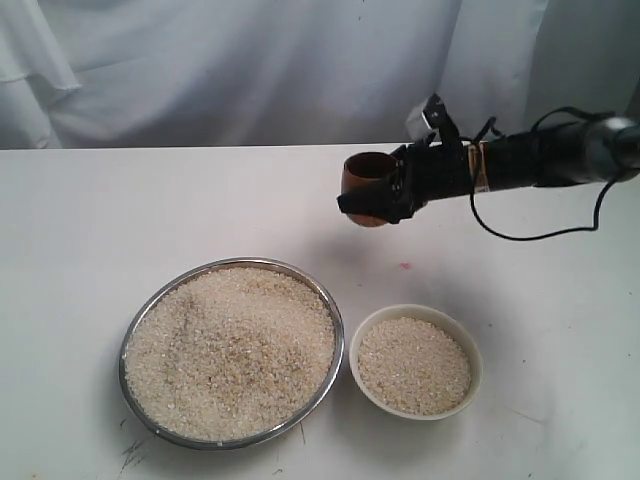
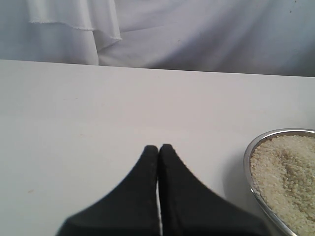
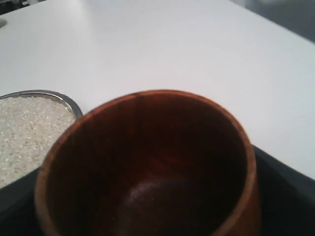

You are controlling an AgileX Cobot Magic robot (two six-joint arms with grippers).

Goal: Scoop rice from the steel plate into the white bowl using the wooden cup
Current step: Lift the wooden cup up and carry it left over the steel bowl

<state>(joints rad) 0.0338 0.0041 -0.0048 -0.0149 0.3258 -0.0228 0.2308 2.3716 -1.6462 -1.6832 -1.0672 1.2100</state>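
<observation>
My right gripper [image 1: 378, 195] hangs above the table, behind the two vessels, shut on the wooden cup [image 1: 365, 178]. In the right wrist view the cup [image 3: 147, 162] fills the frame between dark fingers [image 3: 288, 196], and its dark inside looks empty. The steel plate [image 1: 124, 352] sits at the front left, heaped with rice [image 1: 230, 350]. Just right of it, the white bowl [image 1: 476, 372] also holds rice [image 1: 413, 365]. My left gripper [image 2: 158, 147] is shut on nothing, high over bare table beside the plate's rim [image 2: 247, 156]. It does not show in the exterior view.
A white cloth [image 1: 250, 70] hangs along the table's back edge. A black cable [image 1: 530, 236] loops under the right arm. A small pink speck [image 1: 405, 265] lies on the white table behind the bowl.
</observation>
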